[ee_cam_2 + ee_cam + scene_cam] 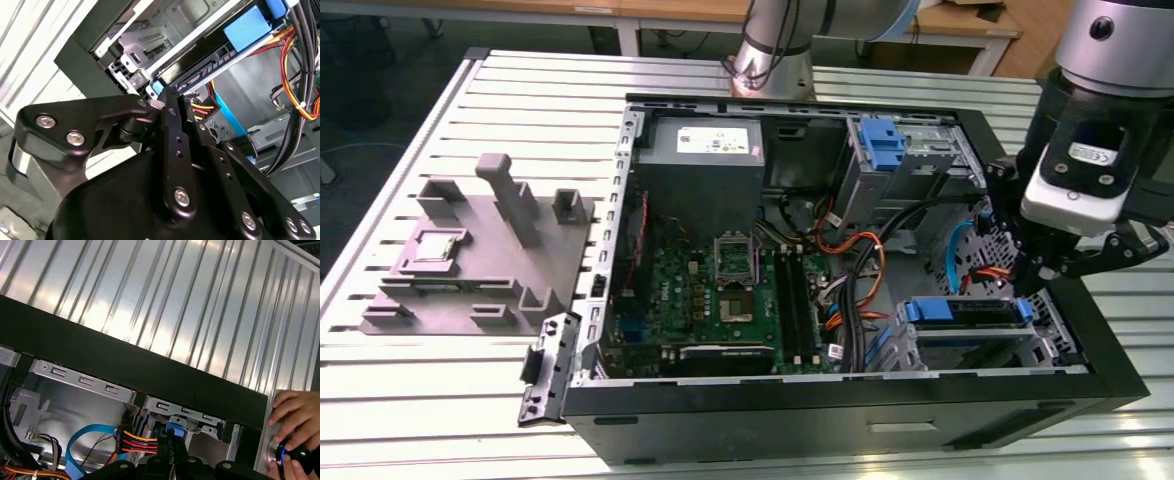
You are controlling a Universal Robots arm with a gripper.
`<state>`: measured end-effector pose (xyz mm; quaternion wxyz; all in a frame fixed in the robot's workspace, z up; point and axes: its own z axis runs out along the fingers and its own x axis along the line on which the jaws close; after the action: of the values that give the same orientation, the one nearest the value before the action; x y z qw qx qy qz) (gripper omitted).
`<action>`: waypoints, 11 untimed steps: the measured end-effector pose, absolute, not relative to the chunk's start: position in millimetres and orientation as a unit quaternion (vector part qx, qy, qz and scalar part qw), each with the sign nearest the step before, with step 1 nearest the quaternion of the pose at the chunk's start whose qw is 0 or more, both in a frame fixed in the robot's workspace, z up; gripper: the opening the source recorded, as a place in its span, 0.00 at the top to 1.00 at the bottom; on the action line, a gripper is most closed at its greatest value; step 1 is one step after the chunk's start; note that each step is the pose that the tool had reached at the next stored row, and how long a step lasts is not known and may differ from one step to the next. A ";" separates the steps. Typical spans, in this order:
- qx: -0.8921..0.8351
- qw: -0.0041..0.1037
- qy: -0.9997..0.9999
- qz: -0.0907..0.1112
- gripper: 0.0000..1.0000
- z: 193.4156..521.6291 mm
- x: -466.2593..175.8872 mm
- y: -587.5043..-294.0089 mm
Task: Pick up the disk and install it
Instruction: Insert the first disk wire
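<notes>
The computer case (1107, 370) lies on its side on the ribbed metal table (520, 80) with the side panel off, so the inside is open from above and the arm can reach in. The gripper (1023, 285) hangs low over the corner of the case at the exterior view's right, just above the drive bays.

The disk (965, 311) is already in the lower bay there, with its blue carrier edge facing up; from this I judge that it is put in or almost put in. In the second wrist view the disk (210, 62) sits flat in its metal slot, the blue tab (247, 27) at its end, and the gripper (172, 95) is just beside its edge. The fingers look closed on the plug of the orange and red cable beside the disk; I cannot see whether it touches.

Orange and red cables (295, 60) run close by the bay. In the first wrist view a person's hand (295, 435) rests on a round device at the table edge outside the case.
</notes>
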<state>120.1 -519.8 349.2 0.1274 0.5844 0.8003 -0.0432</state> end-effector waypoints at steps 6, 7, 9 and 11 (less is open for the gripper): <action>0.605 0.123 0.785 -0.047 0.83 348.9 120.1 -519.5; 0.608 0.122 0.783 -0.047 0.83 348.9 120.1 -519.5; 0.615 0.120 0.778 -0.047 0.83 348.7 120.1 -519.5; 0.622 0.119 0.773 -0.047 0.83 348.5 120.1 -519.7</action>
<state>120.1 -519.7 348.5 0.1185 0.6215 0.7729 -0.0474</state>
